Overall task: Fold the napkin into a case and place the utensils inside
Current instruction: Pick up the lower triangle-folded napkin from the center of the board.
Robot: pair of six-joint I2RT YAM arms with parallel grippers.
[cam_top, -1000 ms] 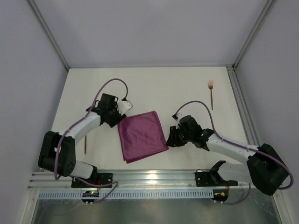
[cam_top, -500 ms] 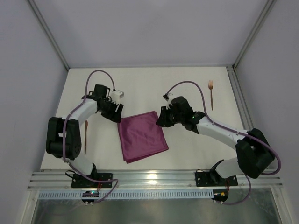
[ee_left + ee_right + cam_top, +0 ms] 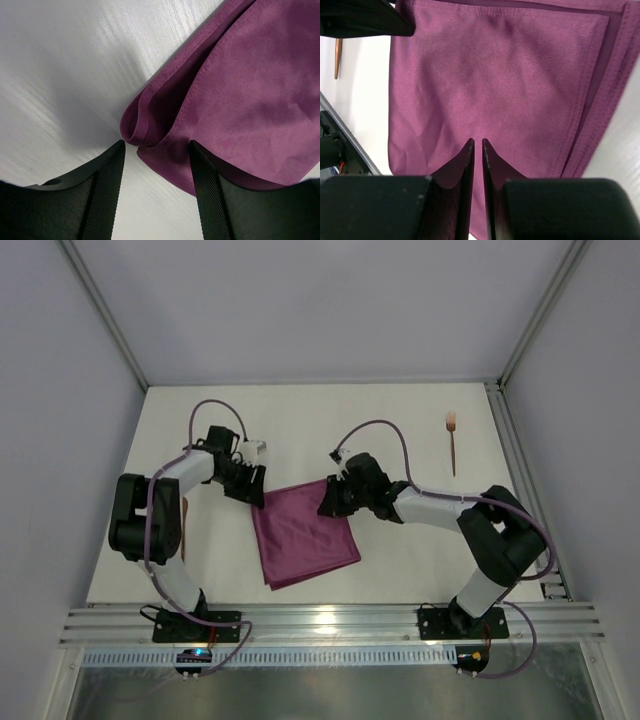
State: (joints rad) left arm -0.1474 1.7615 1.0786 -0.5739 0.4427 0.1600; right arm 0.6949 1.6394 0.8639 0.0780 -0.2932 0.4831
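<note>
The maroon-purple napkin [image 3: 302, 535] lies flat on the table, folded into a rough square with layered edges; it is not a narrow case. My left gripper [image 3: 256, 490] is at its far-left corner. In the left wrist view my left gripper [image 3: 156, 150] is open, and the curled corner of the napkin [image 3: 150, 125] lies between its fingertips. My right gripper [image 3: 329, 502] is at the far-right corner. In the right wrist view my right gripper [image 3: 478, 141] is closed to a thin slit above the napkin [image 3: 490, 80], with nothing in it. The utensils lie apart: a copper fork [image 3: 452, 440] at the far right and a thin copper utensil [image 3: 183, 540] beside the left arm.
White walls with metal posts close off the table's back and sides. An aluminium rail [image 3: 330, 625] carries both arm bases along the near edge. Purple cables loop above both wrists.
My right arm has swung from the napkin's near-right edge to its far-right corner and its jaws have narrowed. My left gripper has settled at the far-left corner. The napkin has stayed put.
</note>
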